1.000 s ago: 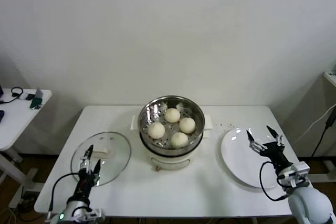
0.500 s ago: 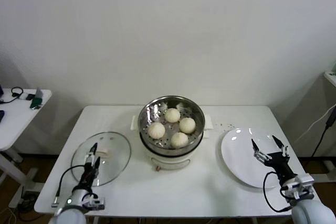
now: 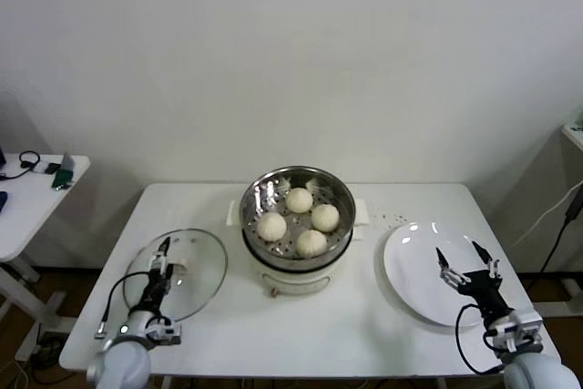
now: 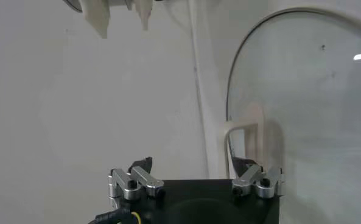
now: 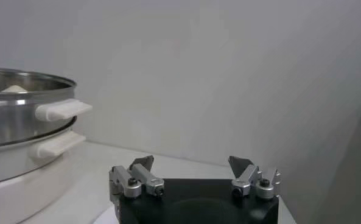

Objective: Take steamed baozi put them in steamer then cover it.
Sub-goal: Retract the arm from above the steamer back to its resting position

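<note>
Cover (image 3: 178,272) lies flat, its handle (image 3: 180,265) running left-right.

The cover (image 4: 302,91) runs off the left wrist view's edge; specks (image 3: 397,219) beside the steamer (image 3: 297,216), possibly crumbs.

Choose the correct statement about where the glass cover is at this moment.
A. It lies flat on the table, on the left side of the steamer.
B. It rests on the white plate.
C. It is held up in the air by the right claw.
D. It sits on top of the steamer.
A: the cover lies flat on the table left of the steamer, which stands open with the four baozi showing inside.
</note>
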You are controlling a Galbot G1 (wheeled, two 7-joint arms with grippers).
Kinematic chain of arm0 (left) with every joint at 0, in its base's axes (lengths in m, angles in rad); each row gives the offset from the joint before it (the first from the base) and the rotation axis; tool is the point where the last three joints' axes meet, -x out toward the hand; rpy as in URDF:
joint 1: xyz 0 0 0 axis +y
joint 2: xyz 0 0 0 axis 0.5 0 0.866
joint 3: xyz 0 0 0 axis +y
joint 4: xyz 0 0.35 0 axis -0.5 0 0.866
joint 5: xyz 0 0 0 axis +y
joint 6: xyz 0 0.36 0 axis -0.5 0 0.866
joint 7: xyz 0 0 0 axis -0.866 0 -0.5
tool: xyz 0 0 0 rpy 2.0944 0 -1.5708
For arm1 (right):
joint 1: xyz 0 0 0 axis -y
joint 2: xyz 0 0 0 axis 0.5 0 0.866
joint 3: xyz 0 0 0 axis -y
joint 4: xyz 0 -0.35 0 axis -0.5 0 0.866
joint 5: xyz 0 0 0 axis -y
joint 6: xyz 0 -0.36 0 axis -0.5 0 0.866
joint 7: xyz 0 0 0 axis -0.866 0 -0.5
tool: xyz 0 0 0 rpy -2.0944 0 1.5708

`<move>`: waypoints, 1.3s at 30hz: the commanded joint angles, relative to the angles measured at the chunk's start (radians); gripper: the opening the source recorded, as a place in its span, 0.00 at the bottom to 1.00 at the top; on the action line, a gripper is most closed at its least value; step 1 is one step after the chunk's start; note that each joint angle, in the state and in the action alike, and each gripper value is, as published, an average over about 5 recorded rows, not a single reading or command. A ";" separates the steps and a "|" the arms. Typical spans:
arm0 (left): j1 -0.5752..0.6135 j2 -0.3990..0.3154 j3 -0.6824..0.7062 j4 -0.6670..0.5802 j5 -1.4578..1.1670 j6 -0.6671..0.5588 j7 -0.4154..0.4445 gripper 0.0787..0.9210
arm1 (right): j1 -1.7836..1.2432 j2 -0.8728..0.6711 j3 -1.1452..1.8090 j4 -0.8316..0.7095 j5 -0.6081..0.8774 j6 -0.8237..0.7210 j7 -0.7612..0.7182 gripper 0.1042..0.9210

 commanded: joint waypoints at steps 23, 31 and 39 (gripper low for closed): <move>-0.080 -0.002 0.025 0.096 -0.053 -0.016 -0.011 0.55 | 0.019 0.037 -0.025 -0.001 -0.049 0.003 -0.001 0.88; -0.064 0.008 0.029 0.058 -0.080 -0.014 -0.003 0.28 | 0.029 0.043 -0.030 -0.010 -0.063 0.005 0.000 0.88; -0.003 0.051 0.021 -0.088 -0.126 0.051 0.006 0.08 | 0.040 0.029 -0.036 -0.025 -0.070 0.010 -0.001 0.88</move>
